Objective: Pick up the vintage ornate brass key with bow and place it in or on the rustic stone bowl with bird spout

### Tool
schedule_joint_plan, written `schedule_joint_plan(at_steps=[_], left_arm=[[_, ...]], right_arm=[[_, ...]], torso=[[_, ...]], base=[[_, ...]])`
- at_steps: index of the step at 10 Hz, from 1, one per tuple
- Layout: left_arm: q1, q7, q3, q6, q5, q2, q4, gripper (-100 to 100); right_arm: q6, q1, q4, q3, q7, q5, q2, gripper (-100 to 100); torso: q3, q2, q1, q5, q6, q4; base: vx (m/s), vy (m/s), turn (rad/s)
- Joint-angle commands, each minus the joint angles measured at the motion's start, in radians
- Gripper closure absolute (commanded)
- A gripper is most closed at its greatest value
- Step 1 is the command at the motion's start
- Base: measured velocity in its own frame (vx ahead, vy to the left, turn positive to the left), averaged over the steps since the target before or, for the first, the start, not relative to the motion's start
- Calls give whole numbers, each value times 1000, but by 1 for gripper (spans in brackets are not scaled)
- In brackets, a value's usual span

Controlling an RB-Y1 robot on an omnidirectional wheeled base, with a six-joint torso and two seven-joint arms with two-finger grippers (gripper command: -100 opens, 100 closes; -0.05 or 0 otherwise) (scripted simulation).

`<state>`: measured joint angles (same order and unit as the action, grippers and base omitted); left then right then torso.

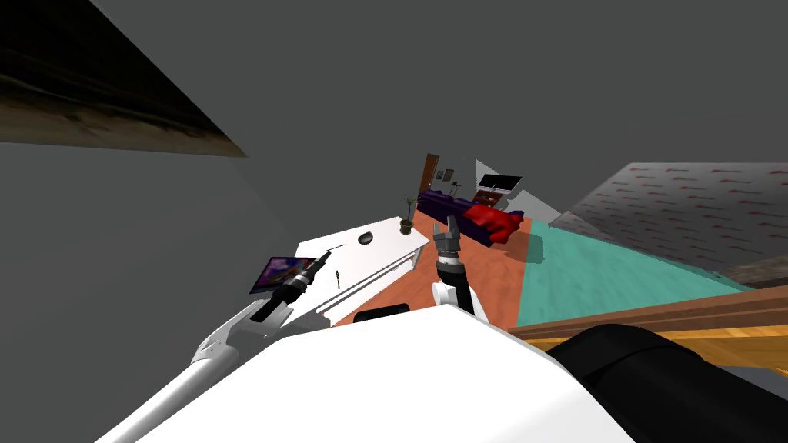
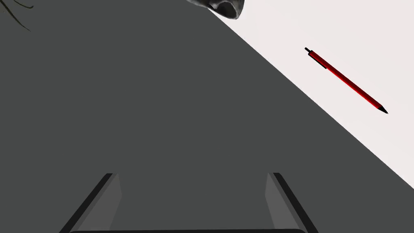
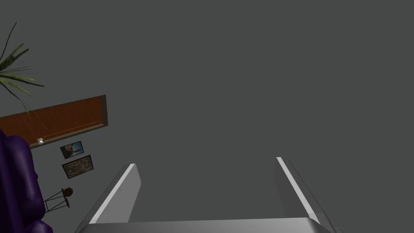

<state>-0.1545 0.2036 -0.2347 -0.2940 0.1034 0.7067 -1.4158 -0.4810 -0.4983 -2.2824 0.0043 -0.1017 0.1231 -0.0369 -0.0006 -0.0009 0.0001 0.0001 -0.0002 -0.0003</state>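
Observation:
A small brass-coloured key (image 1: 338, 277) lies on the white table (image 1: 388, 248), near its front edge. The dark stone bowl (image 1: 366, 238) sits farther back on the same top; its rim (image 2: 224, 6) peeks in past the left hand. My left gripper (image 1: 322, 258) hovers over the table's left end, just left of the key, open (image 2: 194, 182) with nothing between its fingers. My right gripper (image 1: 449, 228) is raised off the table's right end, open (image 3: 206, 174) and empty.
A red pen (image 2: 346, 80) lies on the white top (image 2: 364, 32) between gripper and bowl. A potted plant (image 1: 406, 214) stands at the table's far corner. A picture frame (image 1: 278, 274) leans by the left arm. A purple sofa (image 1: 462, 209) with a red cloth stands beyond.

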Motion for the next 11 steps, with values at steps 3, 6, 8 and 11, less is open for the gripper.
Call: schedule_joint_plan(at_steps=[3, 6, 8, 11], left_arm=[[-47, -21, -61, 26, 12, 21, 109, -100], [-70, -37, -114, 51, 21, 30, 195, -100], [-85, -46, -146, 67, 26, 33, 244, -100], [-108, -54, -184, 85, 31, 26, 297, -100]], right_arm=[[0, 0, 0, 0, 0, 0, 0, 0], [0, 0, 0, 0, 0, 0, 0, 0], [0, 0, 0, 0, 0, 0, 0, 0], [0, 0, 0, 0, 0, 0, 0, 0]], torso=[[1, 1, 1, 0, -1, 0], [0, 1, 1, 0, -1, 0], [0, 1, 1, 0, -1, 0], [0, 0, 0, 0, -2, 0]], base=[[-18, 35, -389], [-17, 32, -349], [-13, 33, -263], [-7, 17, -146]])
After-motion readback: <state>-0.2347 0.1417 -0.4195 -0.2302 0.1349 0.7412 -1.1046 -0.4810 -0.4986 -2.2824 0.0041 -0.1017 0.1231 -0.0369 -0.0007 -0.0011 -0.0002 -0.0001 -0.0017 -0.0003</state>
